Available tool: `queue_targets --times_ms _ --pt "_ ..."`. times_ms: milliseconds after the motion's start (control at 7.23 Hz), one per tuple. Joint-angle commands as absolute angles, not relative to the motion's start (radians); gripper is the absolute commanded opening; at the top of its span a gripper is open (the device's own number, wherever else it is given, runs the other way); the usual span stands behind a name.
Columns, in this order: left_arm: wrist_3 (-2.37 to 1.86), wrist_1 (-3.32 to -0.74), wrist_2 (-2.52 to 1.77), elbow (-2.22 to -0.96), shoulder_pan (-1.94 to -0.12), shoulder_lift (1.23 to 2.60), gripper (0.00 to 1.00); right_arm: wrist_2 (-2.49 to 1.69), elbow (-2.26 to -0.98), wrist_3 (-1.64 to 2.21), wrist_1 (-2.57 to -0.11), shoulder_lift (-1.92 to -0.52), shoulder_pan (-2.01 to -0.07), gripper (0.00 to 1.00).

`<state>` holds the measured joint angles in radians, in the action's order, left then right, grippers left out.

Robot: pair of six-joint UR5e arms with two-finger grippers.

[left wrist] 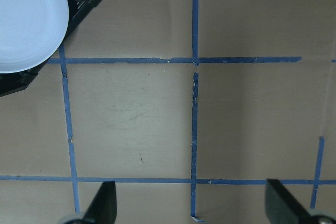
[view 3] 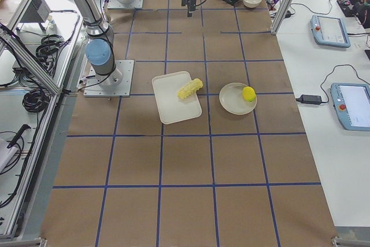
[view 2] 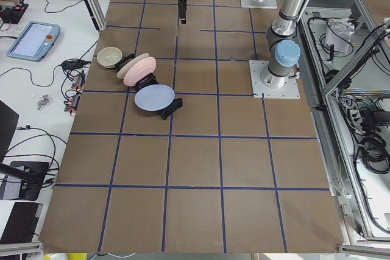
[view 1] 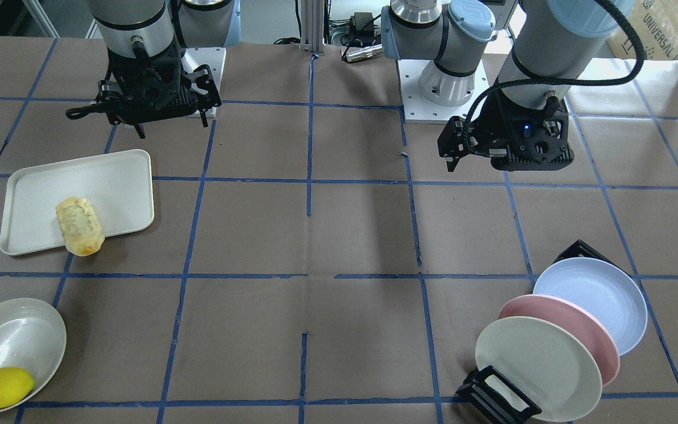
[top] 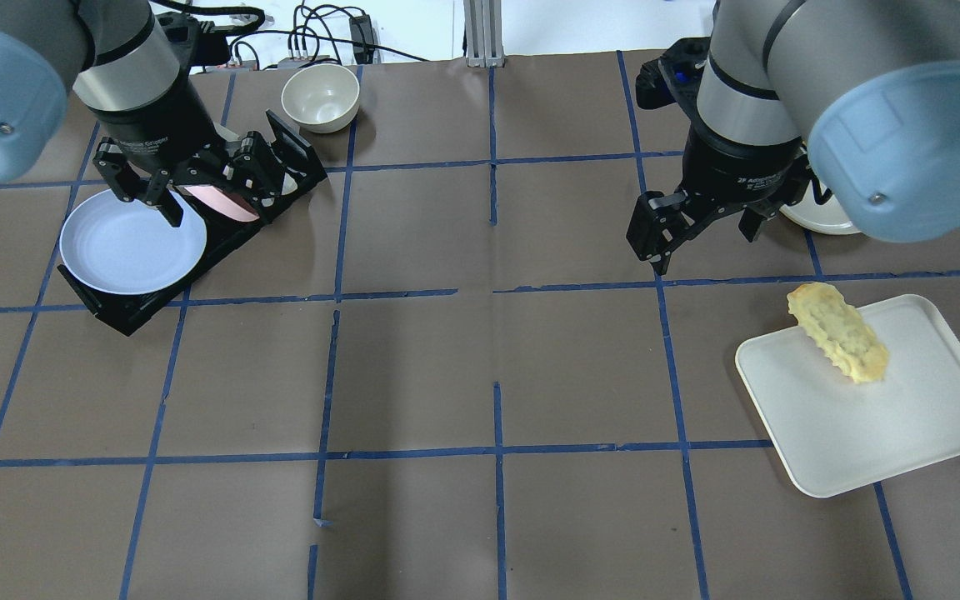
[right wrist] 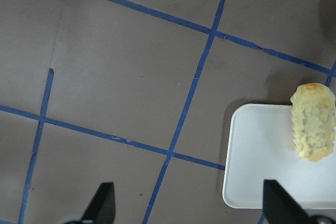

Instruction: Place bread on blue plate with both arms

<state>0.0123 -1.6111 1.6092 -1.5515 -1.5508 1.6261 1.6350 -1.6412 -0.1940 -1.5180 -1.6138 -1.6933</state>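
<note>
Bread [top: 838,333] untouched: right gripper [top: 701,235] wide open and empty above table [top: 488,375], just left of white tray [top: 863,433], pastry lying across its far rim, one end overhanging. Left gripper [top: 197,198], likewise spread and empty, hanging over table beside black rack [top: 126,321], blue plate [top: 130,250] propped in its end slot, far left.

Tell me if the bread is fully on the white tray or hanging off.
Hanging off: the bread lies across the white tray's rim, one end sticking out over the table.
</note>
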Motion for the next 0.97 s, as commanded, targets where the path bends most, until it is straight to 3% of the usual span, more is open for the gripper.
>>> queue_targets --times_ms 0,553,830 --pt "0.026 -1.606 1.602 -1.534 -1.533 1.631 1.0 1.678 -1.728 -0.245 -1.551 -1.652 -1.649 0.97" --pt "0.35 -1.594 1.604 -1.499 -1.312 1.675 1.0 1.602 -2.159 -0.703 -1.962 -1.733 -1.16 0.99" --pt "0.557 -1.572 1.6 -1.422 -1.153 1.799 1.0 1.545 -2.247 -0.83 -2.115 -1.729 -1.094 0.99"
